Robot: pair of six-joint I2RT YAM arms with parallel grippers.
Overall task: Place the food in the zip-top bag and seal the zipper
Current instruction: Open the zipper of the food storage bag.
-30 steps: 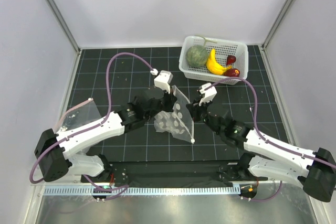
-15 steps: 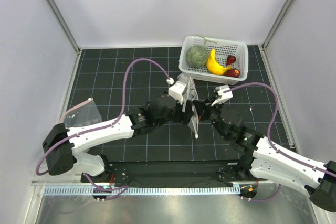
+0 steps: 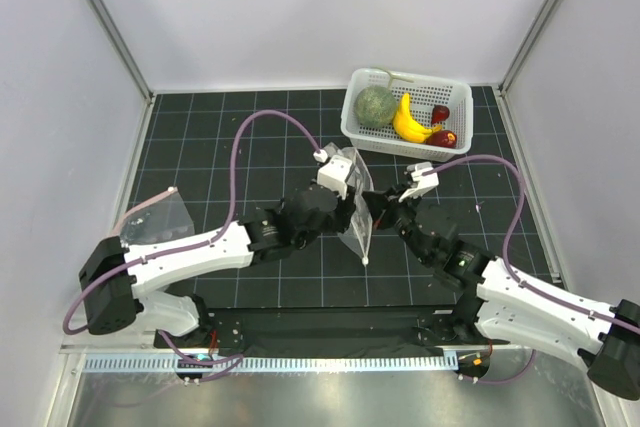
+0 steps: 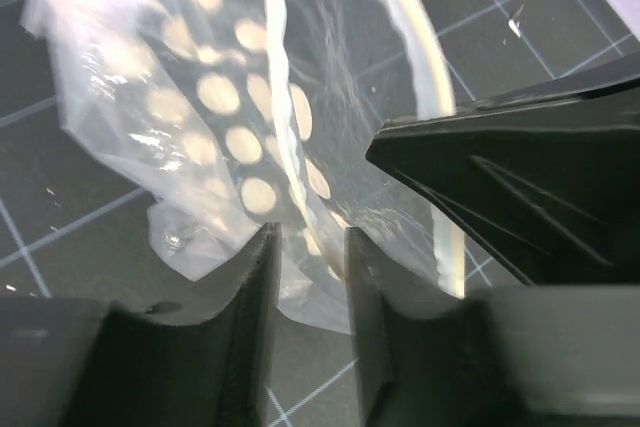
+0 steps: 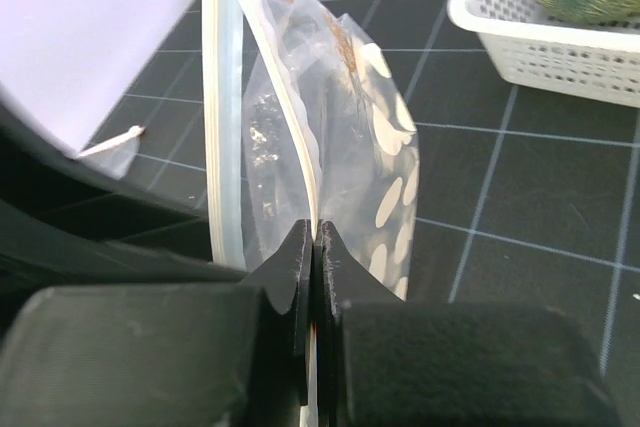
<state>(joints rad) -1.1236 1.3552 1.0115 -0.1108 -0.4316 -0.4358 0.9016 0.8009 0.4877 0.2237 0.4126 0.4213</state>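
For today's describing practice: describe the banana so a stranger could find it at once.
Look to the white perforated basket in the far right corner. Inside it, the banana lies between the grey-green melon and two dark-red fruits. It alone is yellow and curved.

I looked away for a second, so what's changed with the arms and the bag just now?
The left tool shifted right, released its pinch and now straddles the bag, open. The right tool closed on the bag's edge, and the bag swung edge-on. The fruit stayed in the basket.
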